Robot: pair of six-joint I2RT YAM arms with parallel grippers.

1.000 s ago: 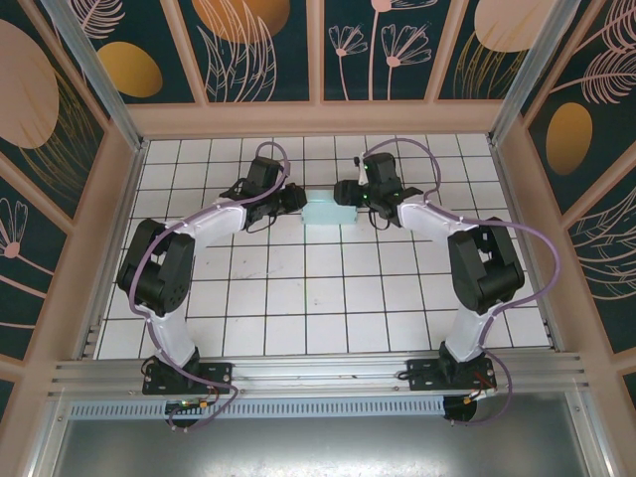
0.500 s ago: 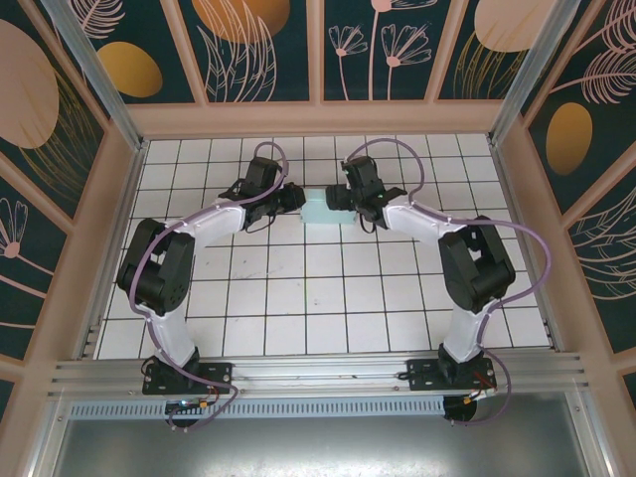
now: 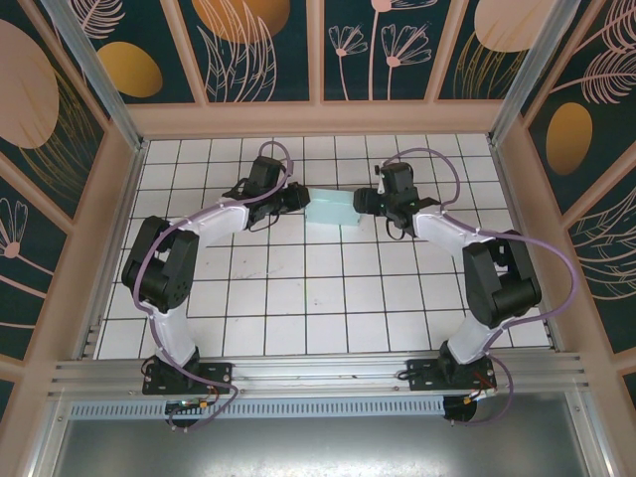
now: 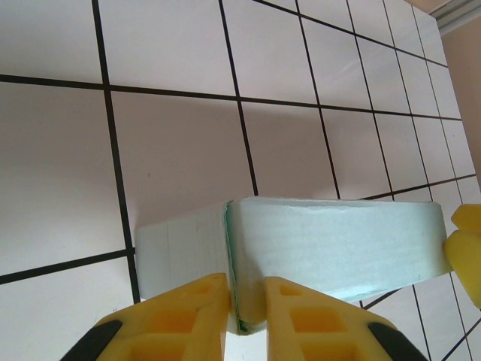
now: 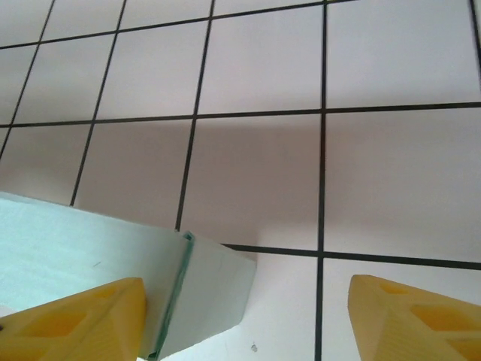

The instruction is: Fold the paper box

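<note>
Pale light-blue card, thin and matt with a faint fibrous grain, forms the paper box point(image 4: 331, 244). It presents as a shallow rectangular block with crisp creased edges. A darker green line marks the seam point(image 4: 228, 256) where a short panel meets the long side. The surface beneath is a tiled table point(image 4: 173, 150), white, smooth and slightly glossy, ruled by thin black grout lines. The fingers of both arms are yellow moulded plastic with recessed pockets.

Left gripper point(image 4: 239, 312): the jaws are drawn close together and pinch the card at the seam. The card edge stands between the two pads. From this gripper the long side of the box runs ahead and to the right, and the short panel lies to the left. A shadow falls on the tiles beyond the box. Whether the box rests on the table or is held clear of it cannot be determined.

Right gripper point(image 5: 244, 323): the fingers are spread wide. The box's end corner sits inside the gap, close against the finger on the left of the wrist view and well apart from the other. Contact with that near finger cannot be confirmed.

In the overhead view the box lies between the two grippers. The left gripper is at its left end and the right gripper at its right end.
</note>
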